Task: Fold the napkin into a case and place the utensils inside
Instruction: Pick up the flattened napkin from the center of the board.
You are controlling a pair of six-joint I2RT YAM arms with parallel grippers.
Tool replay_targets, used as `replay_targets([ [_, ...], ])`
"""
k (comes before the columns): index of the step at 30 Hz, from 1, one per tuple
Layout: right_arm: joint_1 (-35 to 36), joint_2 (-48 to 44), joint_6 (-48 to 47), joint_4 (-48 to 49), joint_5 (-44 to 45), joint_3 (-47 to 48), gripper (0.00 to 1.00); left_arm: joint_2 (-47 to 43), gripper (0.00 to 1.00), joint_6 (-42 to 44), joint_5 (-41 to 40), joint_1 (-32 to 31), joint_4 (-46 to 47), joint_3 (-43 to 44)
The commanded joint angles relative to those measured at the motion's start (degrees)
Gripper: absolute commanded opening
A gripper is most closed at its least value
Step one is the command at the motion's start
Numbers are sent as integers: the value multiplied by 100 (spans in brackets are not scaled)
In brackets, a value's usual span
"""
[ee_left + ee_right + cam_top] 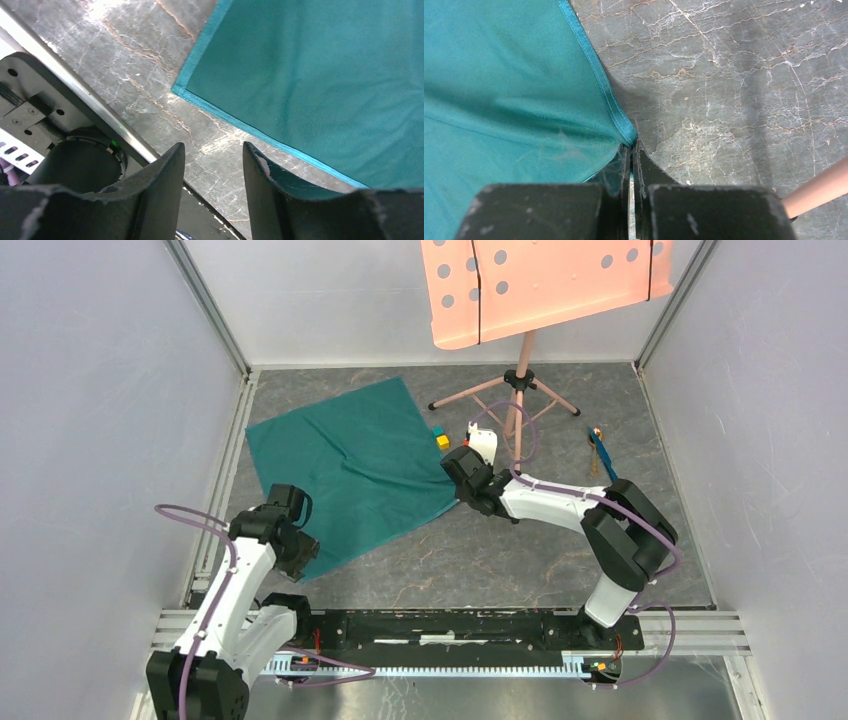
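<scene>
Seen from above, a grey marbled bench [520, 560] sits between pale walls, with two white and black robot arms bolted at its 6 o'clock edge. A teal-green napkin [345, 465] lies spread open and mostly flat on the 9 to 10 o'clock side of the bench. It is turned like a diamond and has a soft crease across its middle. The right gripper [460, 496] reaches in from the 3 o'clock side. Its wrist view shows its jaws clenched on the hemmed corner of the napkin that points toward 3 o'clock. The left gripper [300, 552] hangs low over the napkin's 6 o'clock corner. In its wrist view the jaws stand partly apart with only bare bench showing in the gap. The napkin's hem runs just beside its right-hand finger [265, 190], and the gripper grasps nothing. The utensils [603, 458], one thin and blue with a touch of golden brown at its far end, lie together near the 2 o'clock wall, well apart from the napkin. Small coloured cubes [441, 439] sit just beside the napkin's edge near the centre. A salmon-pink music stand [540, 285] rises at 12 o'clock.
</scene>
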Motion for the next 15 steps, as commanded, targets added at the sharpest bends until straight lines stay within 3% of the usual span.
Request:
replay_targets([
  [1, -36, -293, -230, 445, 39, -147, 0, 291, 53, -669, -408, -3, -238, 79],
  [8, -388, -190, -202, 517, -283, -24, 0, 622, 51, -1179, -497, -2, 226, -297],
  [15, -452, -44, -173, 570, -494, -22, 0, 1240, 51, -971, -452, -5, 744, -343],
])
